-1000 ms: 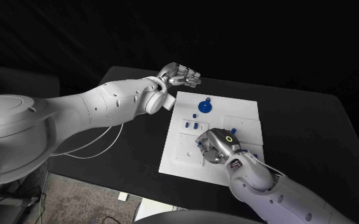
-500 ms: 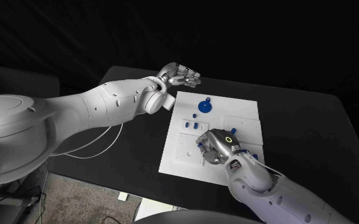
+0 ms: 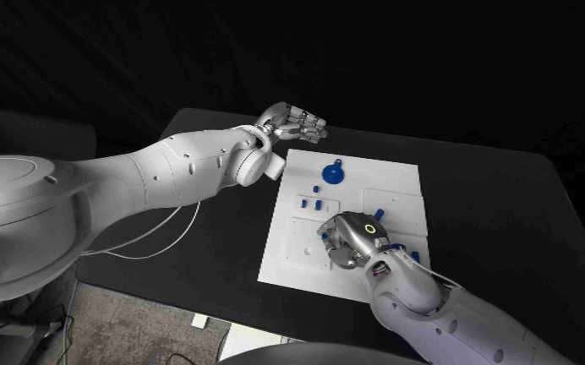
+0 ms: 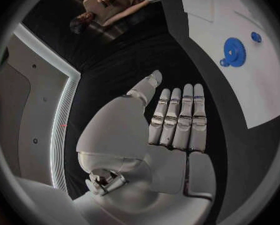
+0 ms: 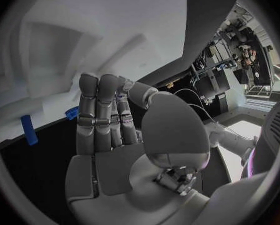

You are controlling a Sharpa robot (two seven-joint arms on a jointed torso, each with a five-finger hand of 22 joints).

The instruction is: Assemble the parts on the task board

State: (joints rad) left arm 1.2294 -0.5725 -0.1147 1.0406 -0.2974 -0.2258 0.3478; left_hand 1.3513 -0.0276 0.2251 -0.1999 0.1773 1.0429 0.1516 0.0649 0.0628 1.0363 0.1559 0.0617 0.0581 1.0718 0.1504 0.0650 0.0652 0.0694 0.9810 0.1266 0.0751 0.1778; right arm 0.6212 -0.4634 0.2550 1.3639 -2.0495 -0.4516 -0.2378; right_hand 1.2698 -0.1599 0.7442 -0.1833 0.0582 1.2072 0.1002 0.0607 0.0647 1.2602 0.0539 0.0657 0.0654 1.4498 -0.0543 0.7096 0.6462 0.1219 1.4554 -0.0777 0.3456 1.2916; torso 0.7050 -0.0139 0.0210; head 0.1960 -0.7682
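The white task board [image 3: 380,181] lies in the middle of the black table. A blue gear [image 3: 333,173] sits near the board's far edge and is seen again as the gear [image 4: 234,51] in the left wrist view. Small blue parts [image 3: 311,204] lie left of centre. My right hand [image 3: 353,241] hovers low over the board's near middle, fingers bent down together. In the right wrist view a sliver of a blue part [image 5: 122,91] shows to the left of the fingers. My left hand [image 3: 294,122] hangs off the board's far left corner, fingers straight and holding nothing.
More small blue parts lie by the right hand: one [image 3: 380,212] beyond it and one [image 3: 414,255] near the board's right edge. Two blue pieces [image 5: 29,130] show beside the board in the right wrist view. Black table [image 3: 488,196] surrounds the board.
My right hand has turned slightly and drawn a little toward the board's near edge. The left arm has stayed still.
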